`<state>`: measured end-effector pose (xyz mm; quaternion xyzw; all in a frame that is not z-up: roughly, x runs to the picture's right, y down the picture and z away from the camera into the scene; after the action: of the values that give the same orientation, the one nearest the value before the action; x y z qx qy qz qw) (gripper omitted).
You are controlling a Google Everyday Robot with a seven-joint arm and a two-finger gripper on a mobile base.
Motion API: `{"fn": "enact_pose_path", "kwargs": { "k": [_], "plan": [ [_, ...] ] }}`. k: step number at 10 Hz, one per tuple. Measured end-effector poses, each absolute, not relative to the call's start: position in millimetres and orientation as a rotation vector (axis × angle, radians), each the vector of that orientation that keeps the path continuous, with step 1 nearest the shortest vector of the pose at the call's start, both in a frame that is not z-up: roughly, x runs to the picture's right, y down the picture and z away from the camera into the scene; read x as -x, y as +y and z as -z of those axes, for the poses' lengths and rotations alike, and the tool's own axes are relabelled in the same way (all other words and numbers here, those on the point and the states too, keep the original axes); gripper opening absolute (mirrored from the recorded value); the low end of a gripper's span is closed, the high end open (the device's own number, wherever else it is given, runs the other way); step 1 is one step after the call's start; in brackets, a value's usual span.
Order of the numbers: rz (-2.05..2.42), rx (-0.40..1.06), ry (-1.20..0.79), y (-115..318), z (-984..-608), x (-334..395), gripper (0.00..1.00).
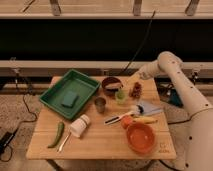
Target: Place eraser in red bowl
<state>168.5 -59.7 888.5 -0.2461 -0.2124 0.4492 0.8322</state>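
From where I stand, the 1 camera view looks down on a pale wooden table (95, 145) with a smooth, light top. The red bowl (140, 138) sits near the front right corner, wide, shallow and glossy orange-red, with nothing in it. Just behind it lie a small round orange ball (127, 121) and a long yellow piece (145, 120). A brush (120, 117) with a dark handle and a pale head lies slantwise beside them.

A flat blue-grey pad (149, 107) rests near the right edge. A green rectangular plastic tray (56, 93) sits at the back left, holding a teal block (70, 99). I cannot tell which of those 2 is the eraser; neither is in the red bowl.

In the middle stand a dull metal cup (100, 104) and a translucent green cup (120, 96). Behind them is a small dark maroon bowl (111, 85), and a lumpy brown object (135, 90) sits to its right. A white cup (79, 125) lies on its side near the front, beside a curved green pepper (57, 134).

The white arm reaches in from the right. Its gripper (131, 81) hangs over the back of the table, near the maroon bowl and well apart from the red bowl. Whether the gripper is open or closed, I cannot tell.
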Motion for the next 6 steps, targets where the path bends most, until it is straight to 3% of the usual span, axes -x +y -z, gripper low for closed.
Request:
{"fn": "enact_pose_path", "kwargs": {
  "k": [6],
  "plan": [
    [-0.858,0.568,-0.531,-67.6,-865.9,-109.9,0.65]
  ]
}}
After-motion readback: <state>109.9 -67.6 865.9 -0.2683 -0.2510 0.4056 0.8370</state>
